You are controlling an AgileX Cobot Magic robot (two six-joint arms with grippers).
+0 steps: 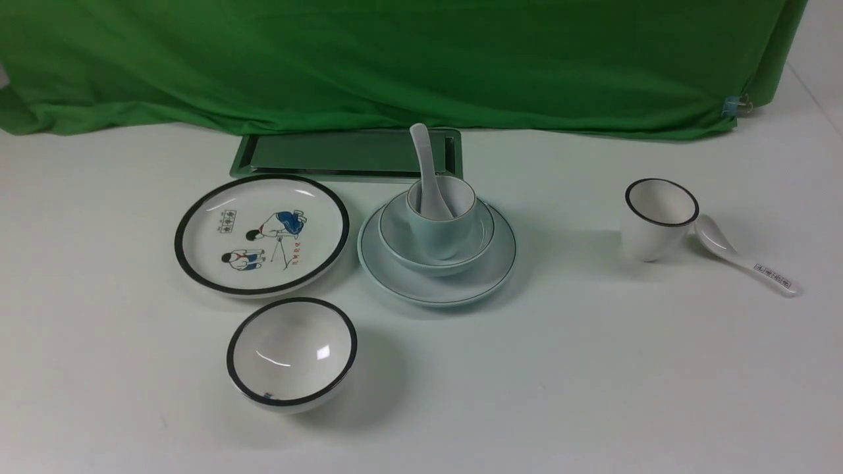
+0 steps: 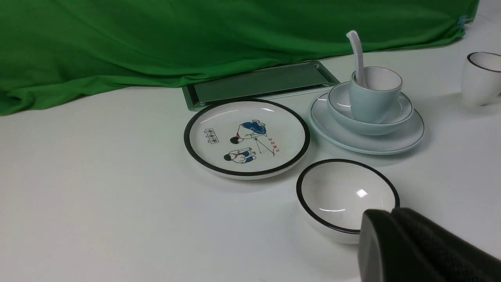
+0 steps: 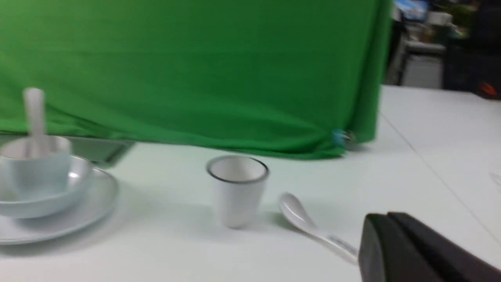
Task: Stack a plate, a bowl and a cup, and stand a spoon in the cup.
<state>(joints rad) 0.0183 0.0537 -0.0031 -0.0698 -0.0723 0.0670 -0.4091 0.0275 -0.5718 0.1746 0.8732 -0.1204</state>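
The pale plate [image 1: 500, 263] lies at the table's middle, with the pale bowl [image 1: 395, 230] in it and the small pale blue cup [image 1: 444, 227] in the bowl. The plain white spoon [image 1: 423, 151] stands in the cup, handle up and leaning back. The stack also shows in the left wrist view, with plate [image 2: 407, 137], bowl [image 2: 368, 127], cup [image 2: 372, 102] and spoon [image 2: 357, 51]. Neither gripper shows in the front view. My left gripper [image 2: 393, 211] is shut and empty, near the black-rimmed bowl. My right gripper [image 3: 387, 215] is shut and empty, near the marked spoon.
A black-rimmed cartoon plate [image 1: 261, 234] lies left of the stack and a black-rimmed white bowl [image 1: 292, 352] in front of it. A white conical cup [image 1: 658, 220] and a marked spoon [image 1: 744, 260] are at the right. A green tray [image 1: 342, 155] and green cloth [image 1: 395, 59] are behind.
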